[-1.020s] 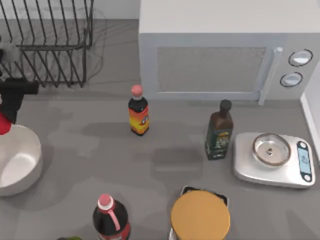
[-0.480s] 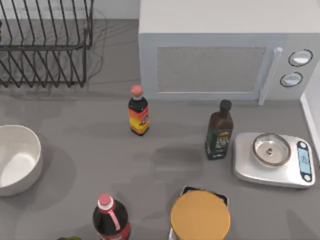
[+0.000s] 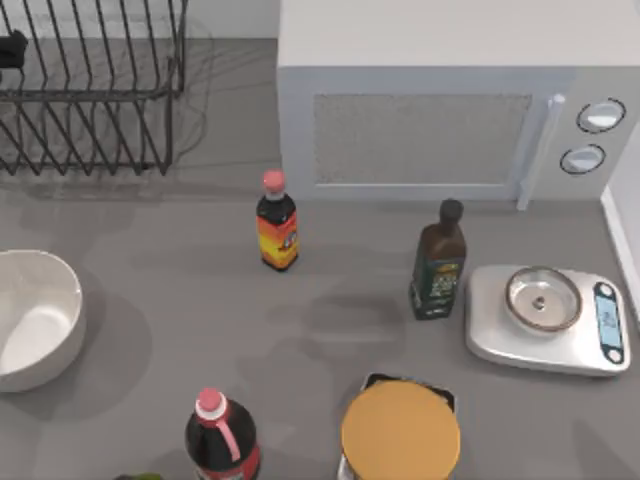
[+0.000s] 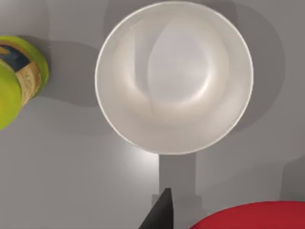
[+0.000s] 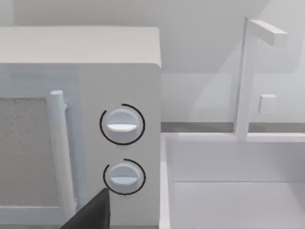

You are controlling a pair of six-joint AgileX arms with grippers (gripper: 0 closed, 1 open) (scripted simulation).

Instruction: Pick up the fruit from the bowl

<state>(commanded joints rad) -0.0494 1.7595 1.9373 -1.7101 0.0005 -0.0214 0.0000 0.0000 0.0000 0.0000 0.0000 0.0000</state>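
Note:
The white bowl [image 3: 35, 315] stands at the table's left edge with nothing inside it. The left wrist view looks straight down into the bowl [image 4: 174, 76] from well above. In that view the red fruit [image 4: 252, 217] hangs close to the camera, clear of the bowl's rim, beside a dark finger [image 4: 159, 214]. My left gripper [image 4: 200, 222] is shut on the fruit. A dark piece of my left arm [image 3: 12, 46] shows at the far left by the rack. A dark part of my right gripper [image 5: 90, 214] faces the microwave's knobs.
A wire dish rack [image 3: 95, 90] stands back left and a microwave [image 3: 440, 100] behind the middle. Two bottles [image 3: 277, 222] [image 3: 438, 262], a scale [image 3: 545, 318], a red-capped bottle [image 3: 220, 435], an orange-lidded jar [image 3: 400, 430] and a green-lidded container [image 4: 14, 81] stand around. A sink [image 5: 233, 186] lies far right.
One second ago my left gripper hung at the bowl's far rim with the red fruit. It has since risen out of the top view. The bowl has stayed put.

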